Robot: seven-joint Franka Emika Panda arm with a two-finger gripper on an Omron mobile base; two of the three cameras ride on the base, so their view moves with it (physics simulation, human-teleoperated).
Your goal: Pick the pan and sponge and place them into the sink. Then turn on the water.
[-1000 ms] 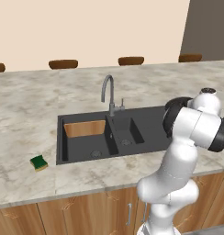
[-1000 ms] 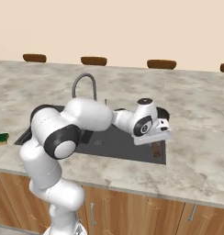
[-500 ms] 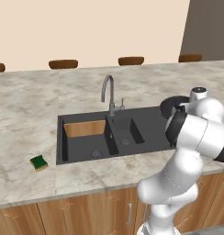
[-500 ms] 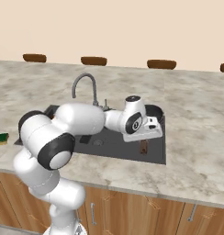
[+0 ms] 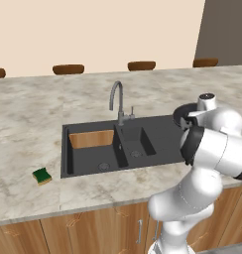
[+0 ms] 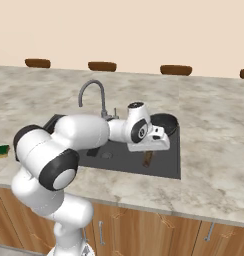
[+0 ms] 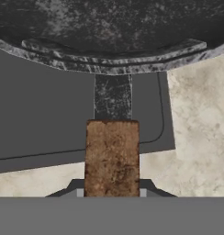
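My claw (image 6: 148,159) is clamped on the pan's (image 6: 163,121) brown handle, over the black sink's (image 5: 83,154) drainboard. Marble counter (image 5: 29,114) all round; the sponge (image 5: 42,175) lies left of the sink.

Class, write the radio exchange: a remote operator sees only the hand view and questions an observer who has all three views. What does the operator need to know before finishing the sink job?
Operator: My view has the pan with its brown handle clamped in the gripper. Where is the sponge?
Observer: The sponge lies on the counter, left of the sink and apart from it.
Operator: Is the water on?
Observer: No, nothing falls from the faucet.
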